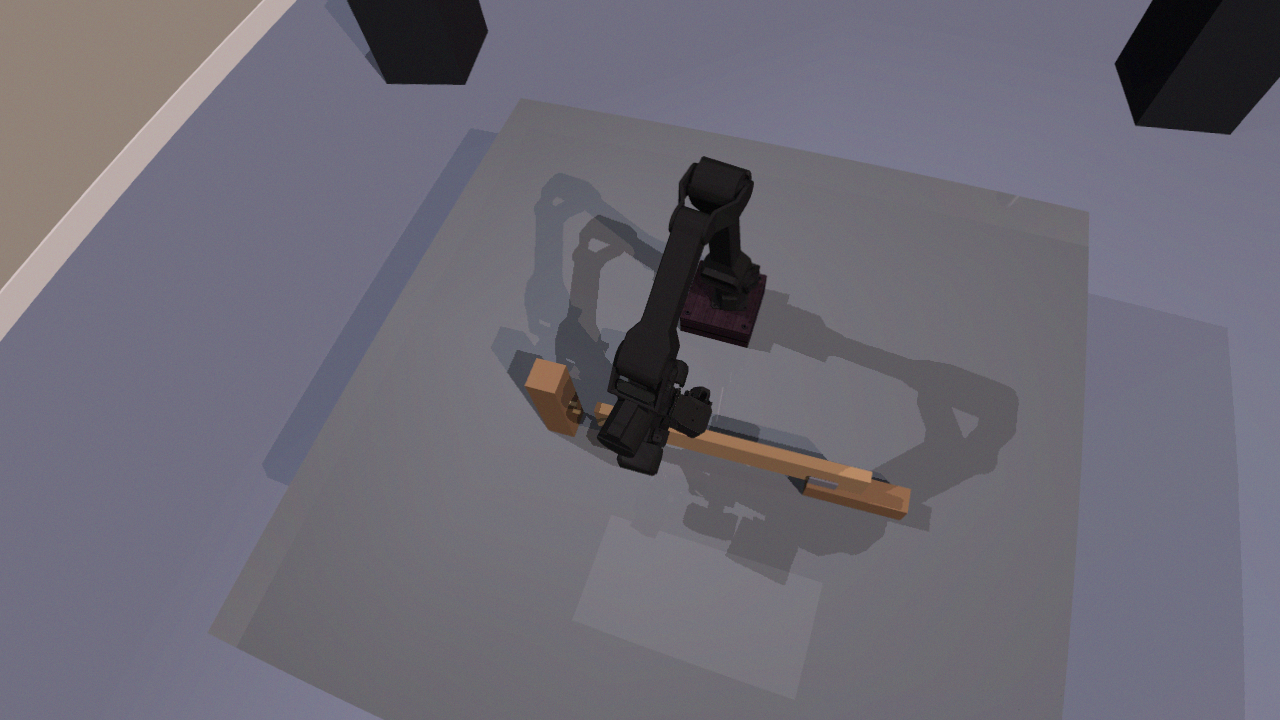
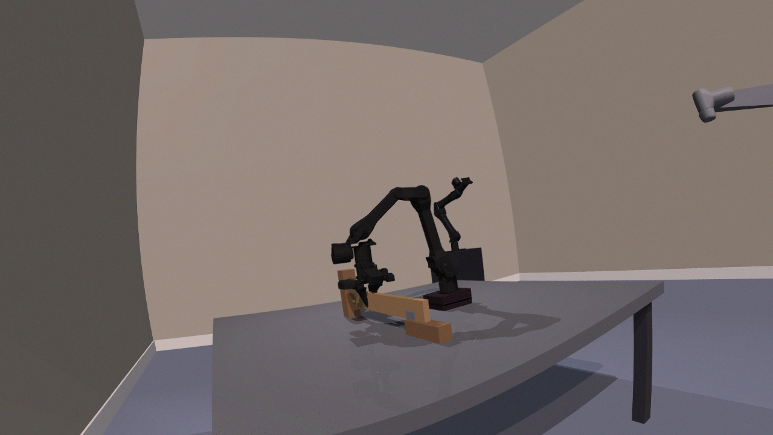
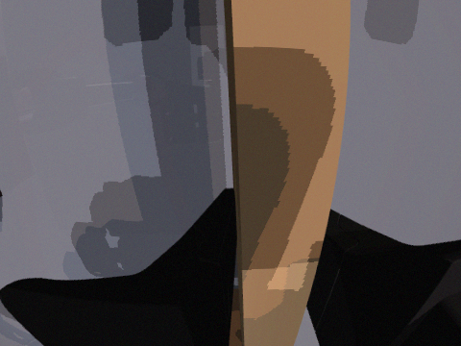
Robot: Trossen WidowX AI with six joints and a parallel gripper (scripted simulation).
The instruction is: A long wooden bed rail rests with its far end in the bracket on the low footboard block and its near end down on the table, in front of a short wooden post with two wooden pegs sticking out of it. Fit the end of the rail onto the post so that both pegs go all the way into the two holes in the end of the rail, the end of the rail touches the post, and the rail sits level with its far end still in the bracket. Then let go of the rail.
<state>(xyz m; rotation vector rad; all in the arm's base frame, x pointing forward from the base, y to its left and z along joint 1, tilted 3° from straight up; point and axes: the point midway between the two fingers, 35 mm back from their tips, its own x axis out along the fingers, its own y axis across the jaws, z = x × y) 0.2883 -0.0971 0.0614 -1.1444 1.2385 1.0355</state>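
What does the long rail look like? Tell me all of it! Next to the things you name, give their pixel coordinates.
The rail [image 1: 760,454] [image 2: 397,306] [image 3: 293,29] is a long, straight, light brown bar that looks wooden. The gripper [image 1: 640,452] [image 2: 367,302] [image 3: 254,196] is shut on it near the post [image 1: 547,376] [image 2: 346,275]. A gap shows before the post. Its far end is at the low block [image 1: 881,505] [image 2: 432,331].

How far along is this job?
The gripper already grips the rail, its far end on the low block. A gap to the post remains. Still left: pushing it onto the pegs, then letting go.
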